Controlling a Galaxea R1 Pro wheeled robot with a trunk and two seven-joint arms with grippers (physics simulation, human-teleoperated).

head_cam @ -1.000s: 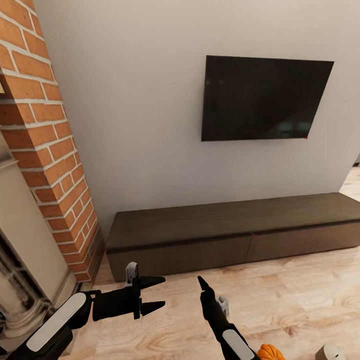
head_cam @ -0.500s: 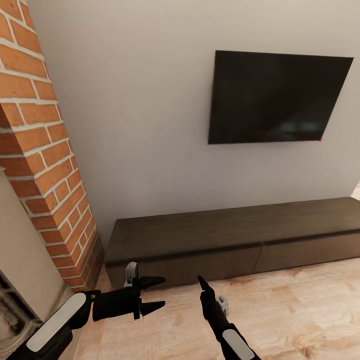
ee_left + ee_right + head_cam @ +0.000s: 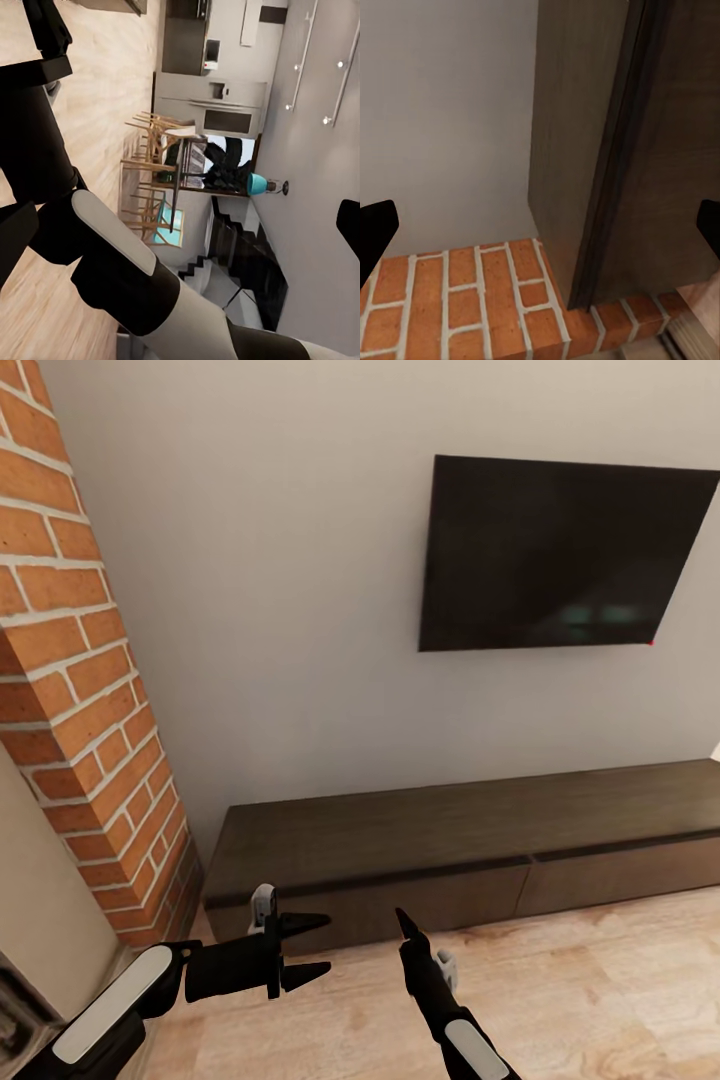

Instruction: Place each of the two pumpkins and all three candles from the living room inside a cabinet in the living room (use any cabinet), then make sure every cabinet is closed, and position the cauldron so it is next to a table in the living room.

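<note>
The long dark-brown cabinet point(image 3: 470, 855) is lying across the lower half of the head view, against the grey wall under a black television point(image 3: 560, 555), its flat fronts sitting flush. A brick column point(image 3: 85, 690) is standing at the left of the frame. Both arms are hanging over the wood floor point(image 3: 600, 980) at the bottom. The left hand point(image 3: 312, 948) is holding its fingers apart, empty. The right hand point(image 3: 408, 928) is also showing its fingers spread, gripping nothing.
</note>
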